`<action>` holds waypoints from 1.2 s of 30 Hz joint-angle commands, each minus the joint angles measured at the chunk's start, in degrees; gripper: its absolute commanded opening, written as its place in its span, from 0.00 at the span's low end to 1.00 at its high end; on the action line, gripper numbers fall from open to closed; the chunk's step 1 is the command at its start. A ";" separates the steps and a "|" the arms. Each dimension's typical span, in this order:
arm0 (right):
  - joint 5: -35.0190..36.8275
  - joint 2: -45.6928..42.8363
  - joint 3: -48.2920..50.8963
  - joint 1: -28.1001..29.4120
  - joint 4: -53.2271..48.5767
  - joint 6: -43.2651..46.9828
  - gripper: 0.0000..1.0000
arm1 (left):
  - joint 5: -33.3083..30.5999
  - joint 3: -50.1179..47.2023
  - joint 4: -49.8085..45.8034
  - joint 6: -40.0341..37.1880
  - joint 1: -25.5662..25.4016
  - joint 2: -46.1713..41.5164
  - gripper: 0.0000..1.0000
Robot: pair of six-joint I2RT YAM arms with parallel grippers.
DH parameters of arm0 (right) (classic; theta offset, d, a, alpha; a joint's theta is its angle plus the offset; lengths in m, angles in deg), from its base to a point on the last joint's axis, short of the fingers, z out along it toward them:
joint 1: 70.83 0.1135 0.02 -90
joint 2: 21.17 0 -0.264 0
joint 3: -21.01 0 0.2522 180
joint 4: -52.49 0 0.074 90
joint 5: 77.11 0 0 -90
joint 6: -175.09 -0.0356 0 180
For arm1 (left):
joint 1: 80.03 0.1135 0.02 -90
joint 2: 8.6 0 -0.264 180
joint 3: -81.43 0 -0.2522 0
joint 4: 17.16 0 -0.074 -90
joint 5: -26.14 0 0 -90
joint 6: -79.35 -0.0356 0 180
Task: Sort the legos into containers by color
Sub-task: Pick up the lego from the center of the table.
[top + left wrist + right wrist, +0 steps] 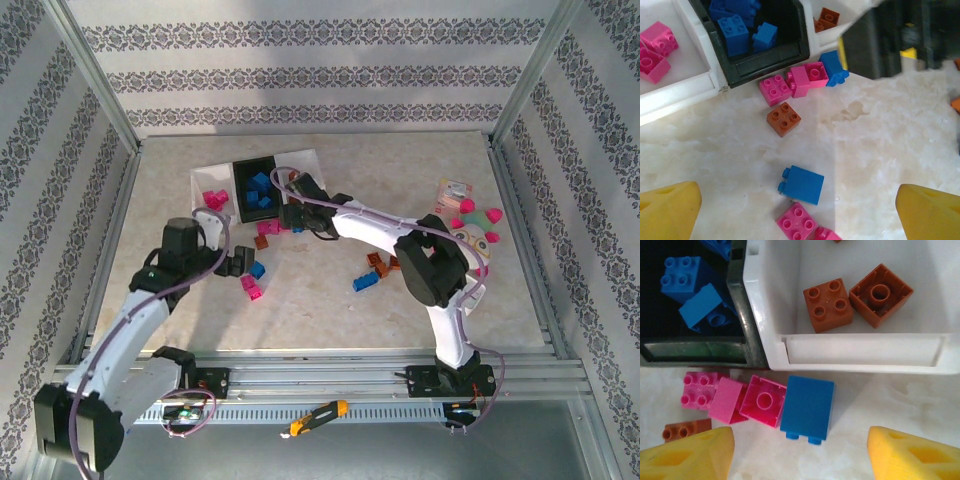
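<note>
Three containers stand in a row at the back. The left white tray (200, 180) holds pink legos, the black tray (237, 185) blue ones (732, 30), and the right white tray (860, 352) brown ones (827, 305). My left gripper (799, 215) is open above the table, with a blue lego (802, 185) and a pink lego (797, 222) lying between its yellow fingertips. My right gripper (800, 455) is open just in front of the trays. A blue lego (807, 407) lies on its side ahead of it, against a pink one (763, 400).
More pink legos (697, 388) and a brown one (783, 118) lie in front of the black tray. A brown and blue cluster (372, 272) sits mid-table. A plush toy (475, 225) and a small packet (455, 190) lie at the right.
</note>
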 commanded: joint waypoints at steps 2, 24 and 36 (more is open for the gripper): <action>0.14 3.78 -4.27 -0.22 -2.44 0.43 0.66 | 2.36 -4.04 6.53 -6.11 -0.83 -5.15 0.99; 3.41 8.58 -8.60 -1.34 -9.46 -1.15 0.42 | 4.26 -6.81 10.61 -4.46 -0.81 -4.46 0.99; 1.80 11.66 -10.69 -1.21 -10.52 -1.01 0.47 | 3.57 -7.75 9.59 -3.97 -0.81 -6.22 0.99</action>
